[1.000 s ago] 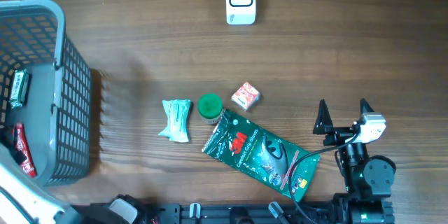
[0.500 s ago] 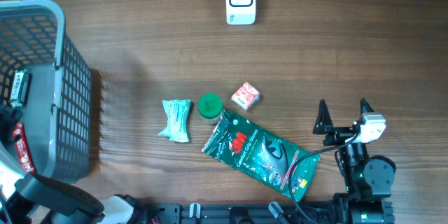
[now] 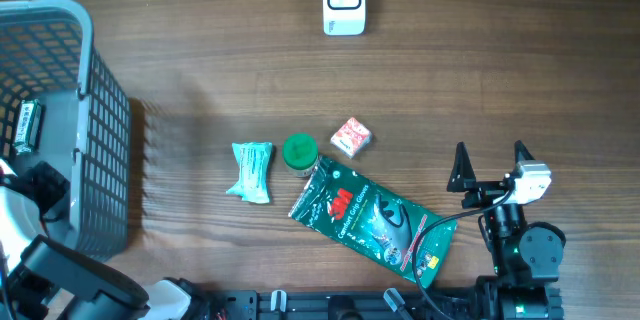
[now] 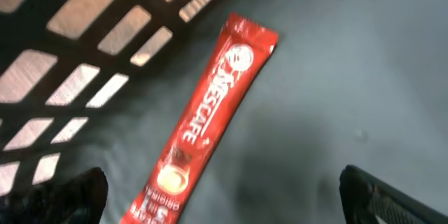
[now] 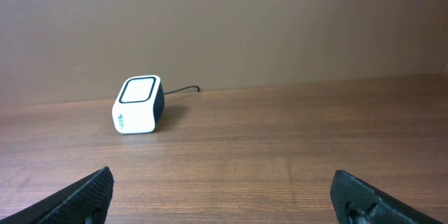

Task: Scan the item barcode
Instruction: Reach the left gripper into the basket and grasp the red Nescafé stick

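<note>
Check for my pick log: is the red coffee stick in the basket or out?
In: the coffee stick lies flat on the grey floor of the basket, with the mesh wall beside it.

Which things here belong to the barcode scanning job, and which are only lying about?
Likely for the job: white scanner, red Nescafe sachet in the grey basket, open left gripper over it.
Lying about: teal packet, green-capped container, small red box, green pouch, open right gripper.
</note>
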You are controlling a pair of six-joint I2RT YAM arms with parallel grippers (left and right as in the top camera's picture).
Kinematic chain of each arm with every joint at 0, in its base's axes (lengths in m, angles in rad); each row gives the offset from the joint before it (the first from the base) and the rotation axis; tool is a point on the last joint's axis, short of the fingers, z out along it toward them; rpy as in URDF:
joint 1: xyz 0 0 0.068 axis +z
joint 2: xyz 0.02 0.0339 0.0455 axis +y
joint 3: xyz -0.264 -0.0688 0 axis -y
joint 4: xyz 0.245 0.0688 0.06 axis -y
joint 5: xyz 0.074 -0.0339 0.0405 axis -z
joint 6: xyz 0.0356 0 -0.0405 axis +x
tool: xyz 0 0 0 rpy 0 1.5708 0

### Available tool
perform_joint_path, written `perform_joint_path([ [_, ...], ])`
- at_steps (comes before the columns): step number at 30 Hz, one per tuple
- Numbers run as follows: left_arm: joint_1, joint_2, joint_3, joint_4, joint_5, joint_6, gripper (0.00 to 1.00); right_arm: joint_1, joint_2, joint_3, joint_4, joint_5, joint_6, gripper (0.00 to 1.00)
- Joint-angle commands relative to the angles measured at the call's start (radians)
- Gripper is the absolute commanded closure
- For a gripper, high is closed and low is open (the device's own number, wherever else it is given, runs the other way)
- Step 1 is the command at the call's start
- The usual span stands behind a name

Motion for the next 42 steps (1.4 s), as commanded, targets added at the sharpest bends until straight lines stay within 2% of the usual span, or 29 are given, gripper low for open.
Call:
perform_joint_path([
  [1,-0.004,0.009,-0.055,0.077,0.006,0.016,0.0,0.001,-0.006,-0.001,0.002,0.006,0.003,0.0],
  [8,-0.004,0.219,-0.062,0.133,0.048,-0.023,0.0,0.001,-0.006,-0.001,0.002,0.006,0.003,0.0],
  [9,-0.004,0.237,-0.062,0.134,0.087,-0.022,0.0,0.001,-0.006,-0.001,0.002,0.006,0.003,0.01],
  [10,-0.005,0.259,-0.062,0.132,0.193,-0.022,0.0,0.001,-0.006,-0.001,0.002,0.006,0.003,0.0],
  [13,-0.005,0.272,-0.062,0.132,0.41,-0.023,0.34,0.001,-0.006,-0.001,0.002,0.006,0.003,0.0],
  [14,-0.005,0.272,-0.062,0.132,0.439,-0.023,0.44,0.001,-0.006,-0.001,0.002,0.006,0.003,0.0],
  [15,-0.005,0.272,-0.062,0.128,0.454,-0.086,0.76,0.001,-0.006,-0.001,0.002,0.006,0.003,0.0],
  [16,-0.005,0.272,-0.062,0.129,0.454,-0.126,0.92,0.001,-0.006,-0.001,0.002,0.006,0.003,0.0],
  [17,-0.005,0.271,-0.062,0.132,0.455,-0.182,0.96,0.001,-0.006,-0.001,0.002,0.006,0.003,0.0],
  [24,-0.005,0.213,-0.029,0.127,0.453,-0.208,0.96,0.001,-0.006,-0.001,0.002,0.006,0.003,0.0],
  [28,-0.006,0.031,0.097,0.116,0.439,-0.333,0.96,0.001,-0.006,-0.001,0.002,0.006,0.003,0.0],
  [31,-0.026,-0.112,0.118,0.125,0.427,-0.333,0.96,0.001,-0.006,-0.001,0.002,0.006,0.003,0.0],
  [34,-0.053,-0.239,0.118,0.121,0.345,-0.333,0.96,0.001,-0.006,-0.001,0.002,0.006,0.003,0.0],
  [35,-0.06,-0.259,0.118,0.116,0.329,-0.333,0.96,0.001,-0.006,-0.001,0.002,0.006,0.003,0.0],
  [36,-0.063,-0.266,0.118,0.111,0.319,-0.333,0.9,0.001,-0.006,-0.001,0.002,0.006,0.003,0.0],
  [37,-0.064,-0.255,0.118,0.079,0.274,-0.342,0.13,0.001,-0.006,-0.001,0.002,0.006,0.003,0.01],
  [38,-0.064,-0.242,0.118,0.064,0.25,-0.363,0.0,0.001,-0.006,-0.001,0.002,0.006,0.003,0.0],
  [42,-0.064,-0.115,0.118,0.029,0.259,-0.363,0.0,0.001,-0.006,-0.001,0.002,0.006,0.003,0.0],
])
